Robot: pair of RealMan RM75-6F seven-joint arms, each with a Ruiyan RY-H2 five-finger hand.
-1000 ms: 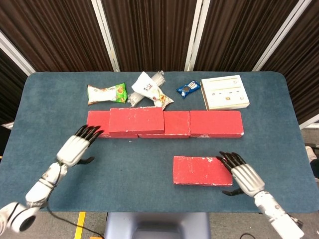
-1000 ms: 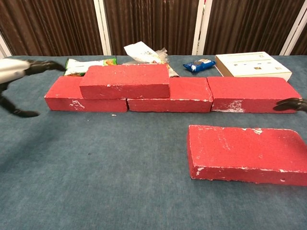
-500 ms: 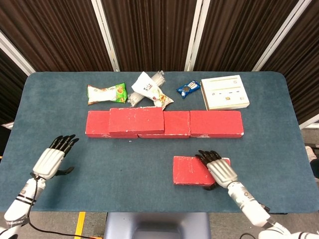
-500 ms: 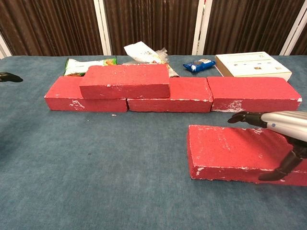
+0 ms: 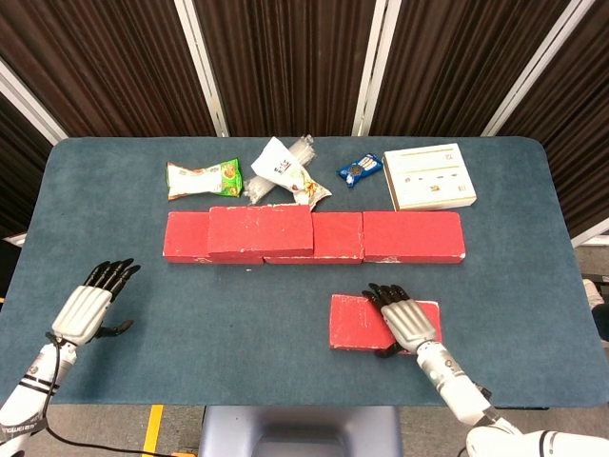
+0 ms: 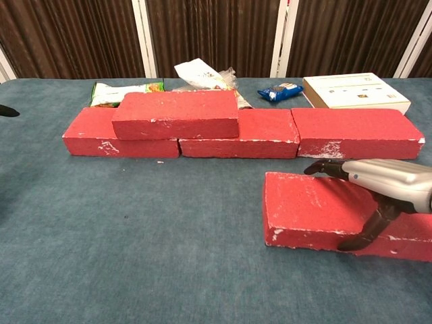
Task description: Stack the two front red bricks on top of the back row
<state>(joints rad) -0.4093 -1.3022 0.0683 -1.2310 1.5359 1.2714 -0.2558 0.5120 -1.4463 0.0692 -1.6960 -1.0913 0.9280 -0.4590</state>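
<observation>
The right hand [image 5: 408,320] is lying across the middle of the front brick [image 5: 357,323], its fingers [image 6: 322,167] reaching over the top toward the far edge while the thumb is hooking down the near face, so it is reading as a grip being set across the brick's width rather than a lift; the brick is sitting flat on the table [image 5: 238,314], well in front of the back row [image 5: 414,236]. One stacked brick [image 5: 260,229] is already lying on that row, bridging a joint at its left end (presumably the first of the two), which is leaving the right part of the row free for this one. The left hand [image 5: 88,307] is waiting near the table's left edge, holding nothing, fingers stretched and slightly apart. Whether the right fingers are pressing firmly I cannot tell. The chest view is cutting off the brick's right end, and only a dark fingertip of the left hand is showing there.
</observation>
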